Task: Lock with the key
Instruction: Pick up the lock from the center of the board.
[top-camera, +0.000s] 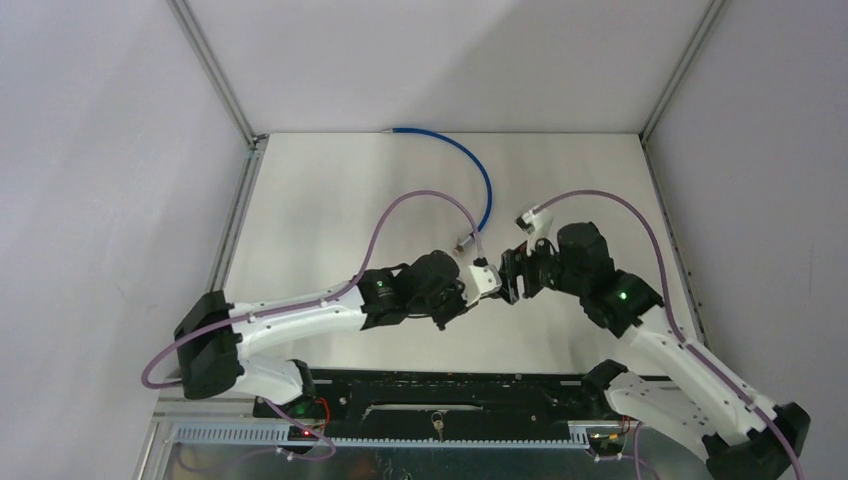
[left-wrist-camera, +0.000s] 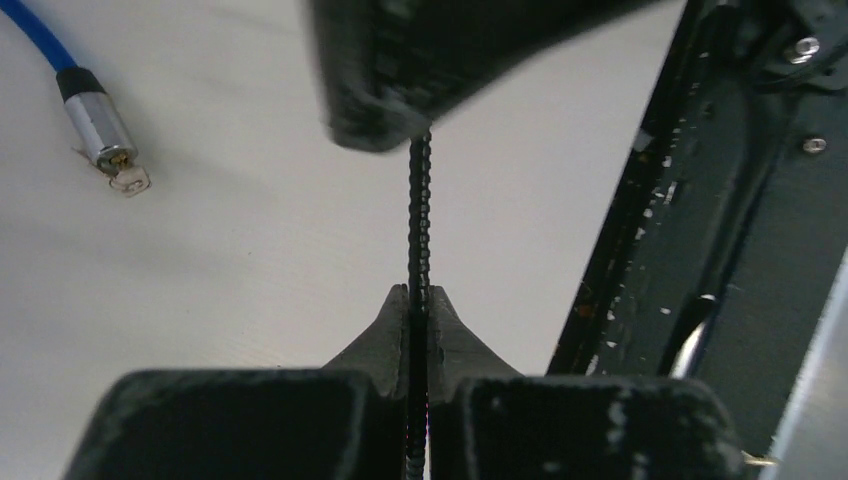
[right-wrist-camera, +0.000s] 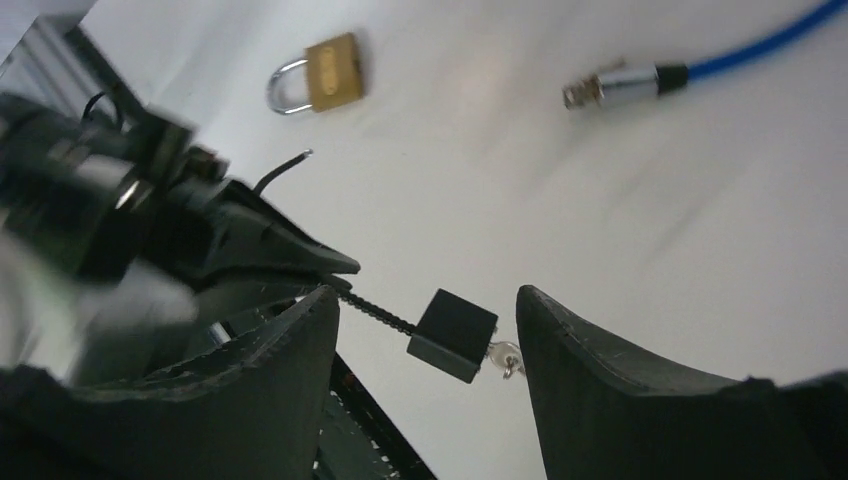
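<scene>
The key (right-wrist-camera: 503, 357) is a small silver piece sticking out of a black block (right-wrist-camera: 452, 334) on a thin ribbed black stem (left-wrist-camera: 419, 220). My left gripper (left-wrist-camera: 419, 295) is shut on that stem, holding the block above the table. My right gripper (right-wrist-camera: 425, 295) is open, one finger on each side of the block, touching neither side. A brass padlock (right-wrist-camera: 320, 72) with a steel shackle lies on the table beyond them; the top view does not show it. From above, both grippers (top-camera: 508, 279) meet at the table's middle.
A blue cable (top-camera: 470, 165) curves from the back of the table to a metal end piece (left-wrist-camera: 98, 128) lying just behind the left gripper. A black rail (left-wrist-camera: 690, 230) runs along the near edge. A dark blurred shape (left-wrist-camera: 420, 60) covers the stem's far end.
</scene>
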